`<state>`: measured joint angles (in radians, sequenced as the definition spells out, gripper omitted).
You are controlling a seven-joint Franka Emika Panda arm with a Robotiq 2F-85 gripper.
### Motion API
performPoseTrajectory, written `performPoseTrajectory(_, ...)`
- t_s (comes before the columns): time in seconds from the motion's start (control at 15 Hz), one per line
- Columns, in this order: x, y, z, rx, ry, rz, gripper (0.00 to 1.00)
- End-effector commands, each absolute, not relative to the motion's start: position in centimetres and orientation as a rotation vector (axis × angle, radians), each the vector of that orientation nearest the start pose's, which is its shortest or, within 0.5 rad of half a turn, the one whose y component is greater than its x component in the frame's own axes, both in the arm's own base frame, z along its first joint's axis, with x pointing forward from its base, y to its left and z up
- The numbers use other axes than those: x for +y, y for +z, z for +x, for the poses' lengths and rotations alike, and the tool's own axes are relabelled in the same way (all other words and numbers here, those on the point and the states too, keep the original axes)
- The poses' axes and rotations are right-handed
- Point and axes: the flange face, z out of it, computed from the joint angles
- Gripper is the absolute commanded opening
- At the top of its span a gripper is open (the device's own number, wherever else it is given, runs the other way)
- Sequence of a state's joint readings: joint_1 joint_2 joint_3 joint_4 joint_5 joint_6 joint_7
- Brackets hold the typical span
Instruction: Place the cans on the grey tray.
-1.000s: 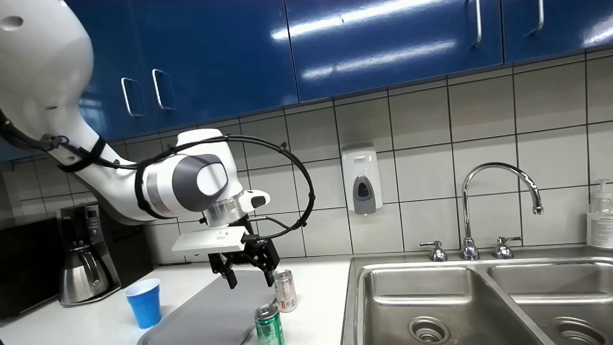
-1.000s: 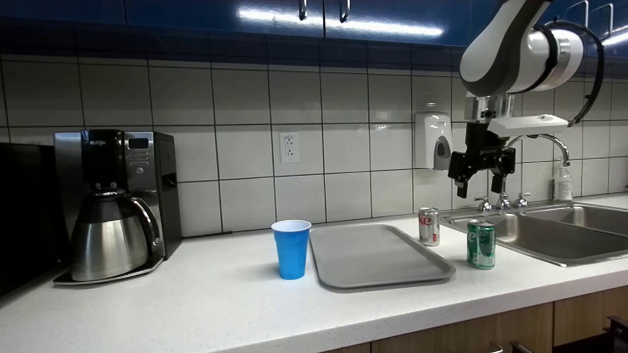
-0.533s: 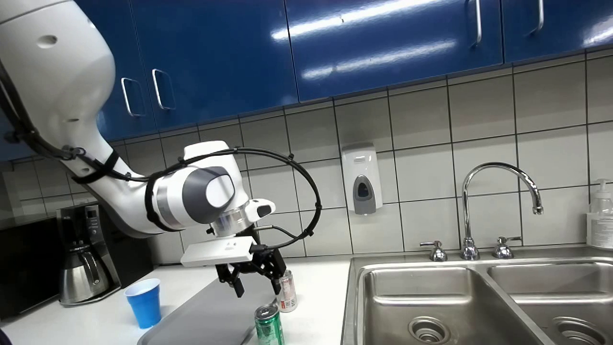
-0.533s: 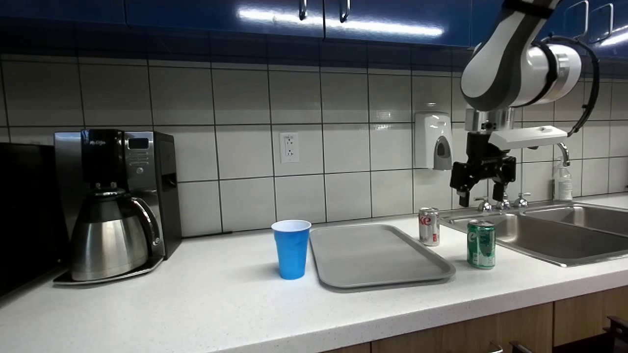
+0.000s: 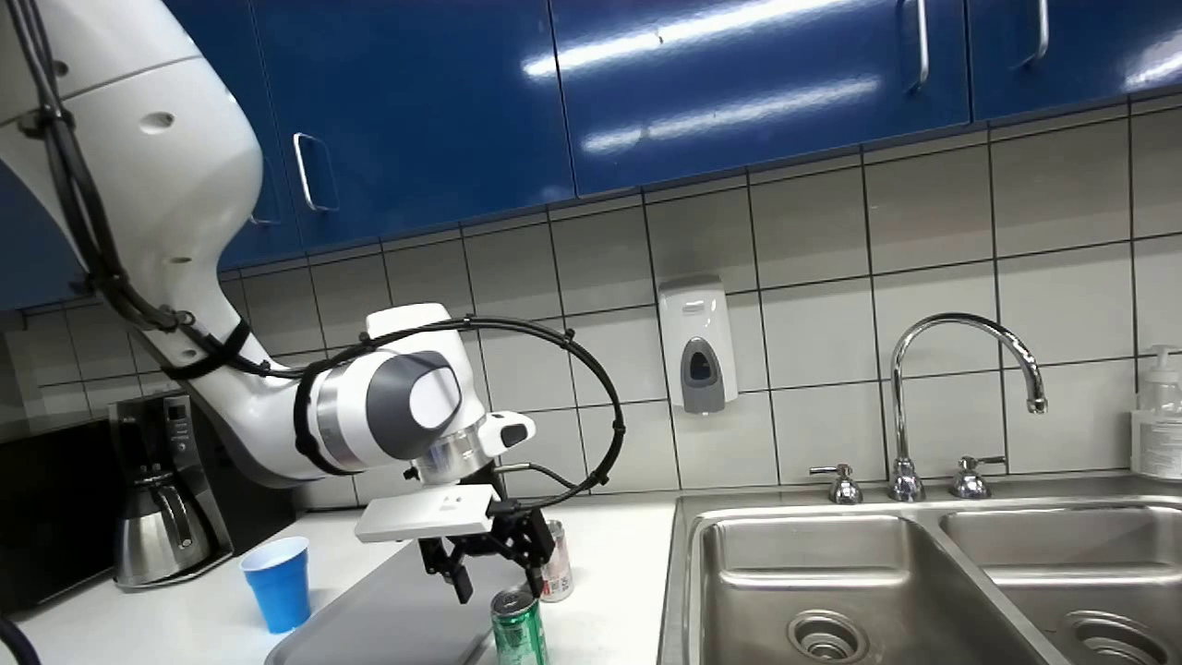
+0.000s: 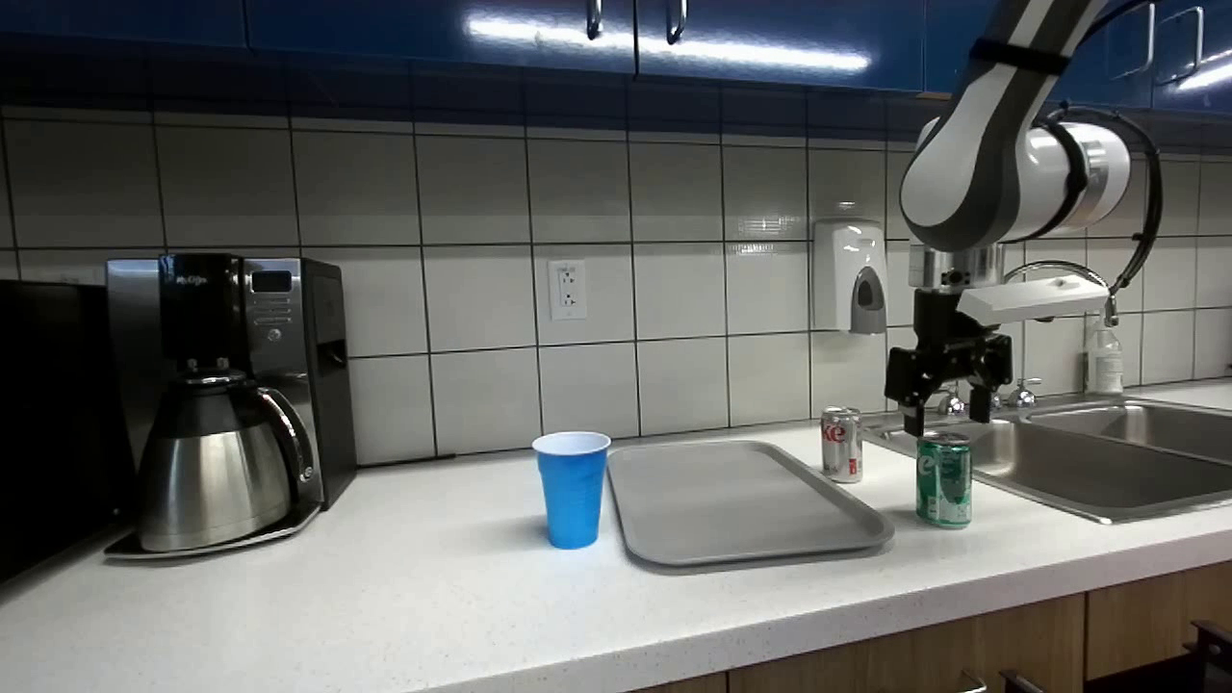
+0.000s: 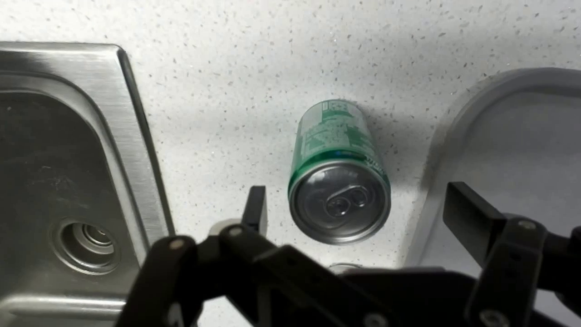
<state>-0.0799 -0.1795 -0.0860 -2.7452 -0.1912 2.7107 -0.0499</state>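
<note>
The green can (image 5: 519,635) stands upright on the counter between the tray and the sink; it also shows in an exterior view (image 6: 944,486) and the wrist view (image 7: 335,136). The silver can (image 6: 842,445) with the pinkish-red label stands upright behind it, by the tray's edge; my gripper partly hides it in an exterior view (image 5: 558,565). Only a sliver of its rim shows in the wrist view. The grey tray (image 6: 731,500) lies flat beside the cans and holds nothing. My gripper (image 6: 947,417) is open and empty, fingers down, just above the green can's top, with one finger on each side.
The steel double sink (image 6: 1059,448) with its faucet (image 5: 910,406) is on the far side of the cans from the tray. A blue cup (image 6: 573,491) stands at the tray's other side. A coffee maker (image 6: 221,414) stands beyond it. A soap dispenser (image 6: 849,277) hangs on the tiled wall.
My gripper has come down, from well above the cans to just over the green can's top. It stays open. The cans, tray and cup have not moved.
</note>
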Motion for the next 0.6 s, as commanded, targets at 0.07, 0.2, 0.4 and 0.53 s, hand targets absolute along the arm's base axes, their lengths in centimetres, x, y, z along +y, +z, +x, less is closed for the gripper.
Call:
performPoseTrajectory(0.07, -6.2, 27.6, 40.8, -0.054, -0.204, -3.244, 1.0)
performPoseTrajectory(0.2, -6.5, 27.1, 40.9, -0.045, -0.19, -3.25, 1.0)
performPoseTrajectory(0.4, -6.8, 26.5, 41.0, -0.033, -0.177, -3.259, 1.0)
performPoseTrajectory(0.53, -7.0, 26.2, 41.3, -0.025, -0.169, -3.261, 1.0)
